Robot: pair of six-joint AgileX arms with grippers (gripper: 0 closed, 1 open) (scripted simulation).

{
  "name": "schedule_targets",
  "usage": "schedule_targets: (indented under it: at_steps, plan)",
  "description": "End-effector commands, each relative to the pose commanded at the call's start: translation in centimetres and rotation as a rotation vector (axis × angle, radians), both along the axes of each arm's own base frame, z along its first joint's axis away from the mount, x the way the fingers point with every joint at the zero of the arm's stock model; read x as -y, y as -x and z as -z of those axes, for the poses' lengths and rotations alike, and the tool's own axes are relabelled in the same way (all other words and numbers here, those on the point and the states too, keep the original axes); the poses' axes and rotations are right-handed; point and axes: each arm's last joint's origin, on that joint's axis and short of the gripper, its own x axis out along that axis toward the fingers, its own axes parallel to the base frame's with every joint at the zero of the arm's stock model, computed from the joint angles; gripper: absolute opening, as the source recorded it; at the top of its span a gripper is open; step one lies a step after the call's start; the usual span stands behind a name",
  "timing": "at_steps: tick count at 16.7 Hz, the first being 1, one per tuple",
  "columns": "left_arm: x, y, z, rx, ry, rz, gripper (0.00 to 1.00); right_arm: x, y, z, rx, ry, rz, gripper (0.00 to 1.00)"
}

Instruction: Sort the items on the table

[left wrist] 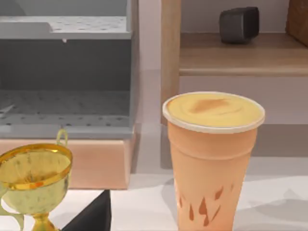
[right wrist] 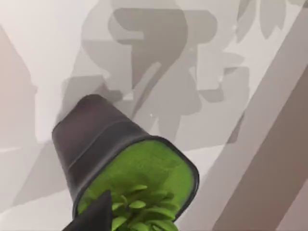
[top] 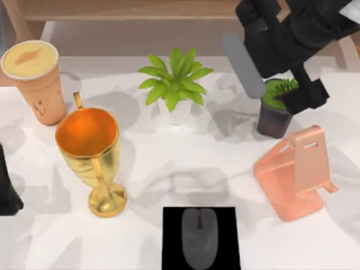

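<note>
The tan cup with a creamy top stands upright at the table's back left, and it looms close in the left wrist view. The dark grey mouse lies on a black pad at the front middle. A grey rounded slab, part of my right gripper, hangs tilted at the back right. My right gripper hovers over a dark-potted plant. My left gripper is parked at the left edge.
A gold goblet stands at front left, near the cup. A plant in a white pot is at back centre and the dark-potted plant at back right. A pink phone stand sits at right. A wooden shelf runs behind.
</note>
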Motion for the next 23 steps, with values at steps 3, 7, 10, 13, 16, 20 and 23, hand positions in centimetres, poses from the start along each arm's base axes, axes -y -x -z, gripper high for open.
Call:
schedule_targets:
  at_steps: [3,7,10,13,16,20,23]
  plan:
    - [0.0,0.0,0.0,0.0,0.0,0.0,1.0,7.0,-2.2,1.2,-0.112,-0.092,0.443,1.0]
    - [0.0,0.0,0.0,0.0,0.0,0.0,1.0,17.3,-2.4,4.8,-0.298,-0.19,1.118,1.0]
    - [0.0,0.0,0.0,0.0,0.0,0.0,1.0,24.8,-0.5,6.9,-0.379,-0.27,1.627,1.0]
    - [0.0,0.0,0.0,0.0,0.0,0.0,1.0,31.0,2.2,8.4,-0.404,-0.368,2.059,1.0]
    - [0.0,0.0,0.0,0.0,0.0,0.0,1.0,35.4,4.7,9.7,-0.403,-0.466,2.358,1.0]
    - [0.0,0.0,0.0,0.0,0.0,0.0,1.0,37.9,6.3,10.3,-0.39,-0.554,2.518,1.0]
    - [0.0,0.0,0.0,0.0,0.0,0.0,1.0,37.9,6.3,10.3,-0.39,-0.554,2.518,1.0]
